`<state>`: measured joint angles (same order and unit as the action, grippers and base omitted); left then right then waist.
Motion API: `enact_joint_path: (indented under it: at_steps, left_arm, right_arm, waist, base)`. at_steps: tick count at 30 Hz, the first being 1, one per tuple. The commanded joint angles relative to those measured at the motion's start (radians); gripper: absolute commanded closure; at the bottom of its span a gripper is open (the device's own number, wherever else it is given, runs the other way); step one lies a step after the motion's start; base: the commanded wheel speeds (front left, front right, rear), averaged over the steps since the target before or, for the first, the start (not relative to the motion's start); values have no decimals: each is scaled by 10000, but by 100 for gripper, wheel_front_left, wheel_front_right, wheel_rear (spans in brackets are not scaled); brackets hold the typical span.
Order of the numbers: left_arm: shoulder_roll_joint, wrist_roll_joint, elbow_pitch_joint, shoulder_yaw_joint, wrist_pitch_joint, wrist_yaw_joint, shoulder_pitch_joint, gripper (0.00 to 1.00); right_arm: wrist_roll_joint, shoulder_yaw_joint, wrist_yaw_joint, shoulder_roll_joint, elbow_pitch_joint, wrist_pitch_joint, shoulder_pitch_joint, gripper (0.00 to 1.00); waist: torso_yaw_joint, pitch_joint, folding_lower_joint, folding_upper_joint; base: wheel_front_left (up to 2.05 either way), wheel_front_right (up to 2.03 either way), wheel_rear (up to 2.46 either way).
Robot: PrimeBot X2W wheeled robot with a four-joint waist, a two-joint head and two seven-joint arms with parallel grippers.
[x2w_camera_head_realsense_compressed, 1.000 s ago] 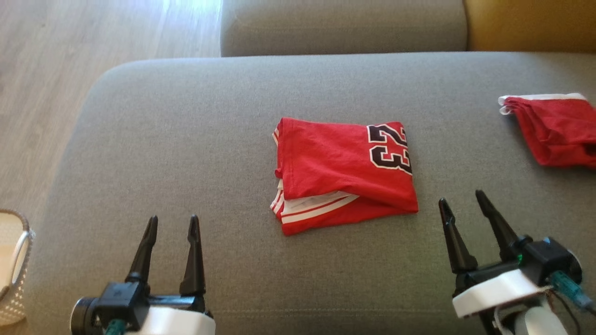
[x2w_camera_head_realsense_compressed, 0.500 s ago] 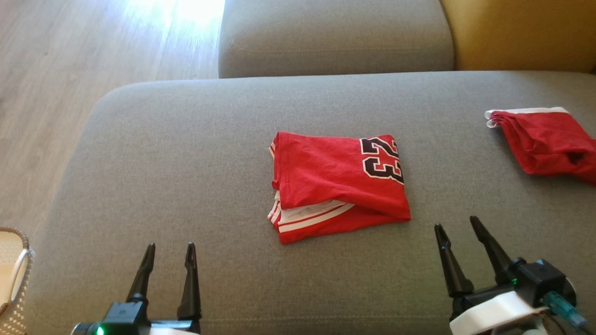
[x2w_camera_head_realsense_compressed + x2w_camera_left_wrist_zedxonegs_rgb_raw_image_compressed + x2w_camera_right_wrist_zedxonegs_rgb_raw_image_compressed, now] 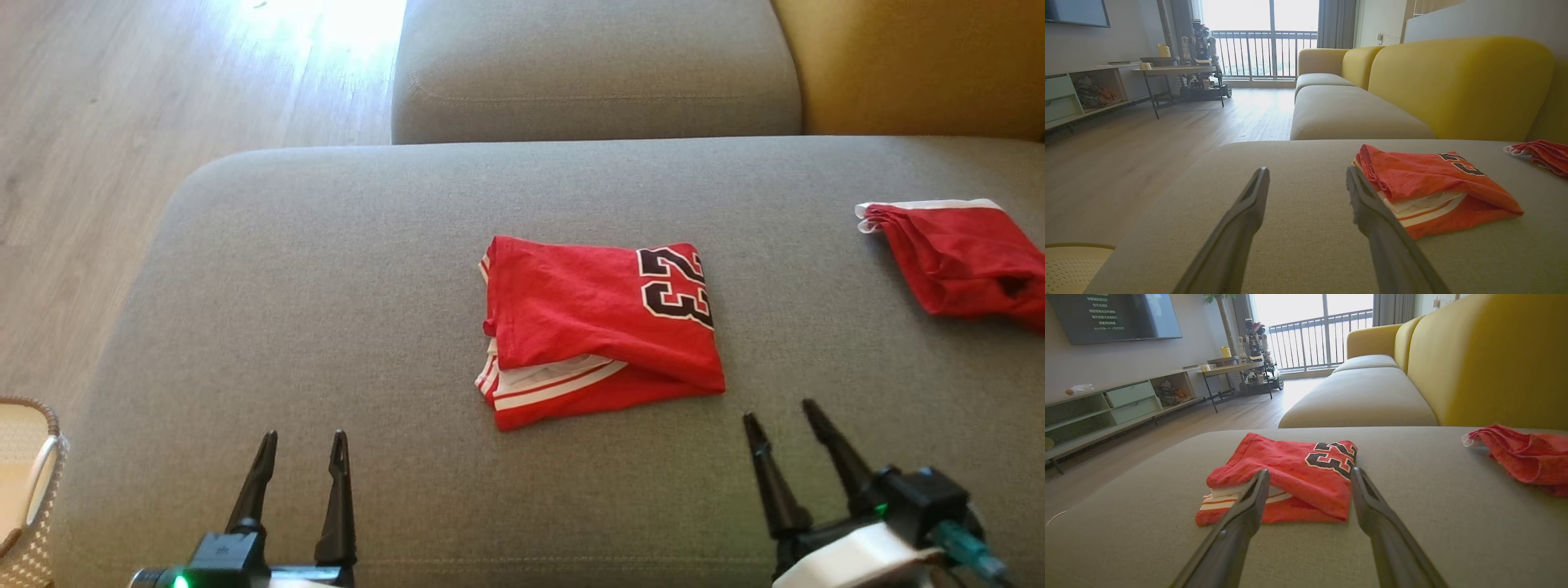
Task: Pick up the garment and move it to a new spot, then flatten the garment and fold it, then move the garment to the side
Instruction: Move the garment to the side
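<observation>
Folded garment (image 3: 600, 327) — on grey cushion (image 3: 326, 327)

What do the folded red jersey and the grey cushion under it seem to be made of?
Folded red jersey: soft matte fabric, likely a knit, creasing loosely at its folds; whether the 23 is printed or stitched is unclear. Grey cushion: matte woven upholstery cloth, fine grain visible, with padded rounded edges.

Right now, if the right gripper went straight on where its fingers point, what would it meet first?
Probably the jersey, which lies straight ahead of the right gripper on the sofa cushion; how low it travels is unclear.
</observation>
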<state>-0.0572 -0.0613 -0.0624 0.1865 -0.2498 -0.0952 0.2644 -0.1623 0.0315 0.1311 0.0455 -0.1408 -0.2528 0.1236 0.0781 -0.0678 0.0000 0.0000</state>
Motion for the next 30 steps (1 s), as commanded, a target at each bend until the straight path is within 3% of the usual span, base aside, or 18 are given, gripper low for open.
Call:
enact_joint_path:
  at_steps: [1, 8, 14, 21, 25, 30]
  left_arm:
    - [70, 92, -294, -234, -120, 65, -309, 0]
    - [70, 184, -216, -52, -120, 50, -368, 0]
    - [70, 297, -206, 153, -120, 87, -462, 0]
    - [70, 442, -104, 407, -120, 130, -531, 0]
    - [70, 475, -113, 405, -120, 131, -532, 0]
    - [59, 499, -121, 410, -120, 146, -546, 0]
  right_arm:
    - [-110, 292, -4, 47, 181, -89, -262, 0]
    - [-956, 176, -4, 47, -1153, -89, -1175, 0]
    - [-2914, -431, -4, 47, -2793, -89, -2504, 0]
    - [-4395, -1244, -4, 53, -6230, -86, -4375, 0]
    - [-5240, -1918, -4, 388, -7789, 153, -5270, 0]
    - [-6020, -2324, -4, 1024, -8902, 602, -5875, 0]
  waist:
    - [32, 13, 0, 0]
    - [413, 88, 0, 0]
    - [966, 232, 0, 0]
    - [2162, 399, 0, 0]
    - [2843, 530, 0, 0]
    - [3539, 660, 0, 0]
  base:
    - [0, 0, 0]
    - [0, 0, 0]
    - [0, 0, 0]
    - [0, 0, 0]
    - [0, 0, 0]
    - [0, 0, 0]
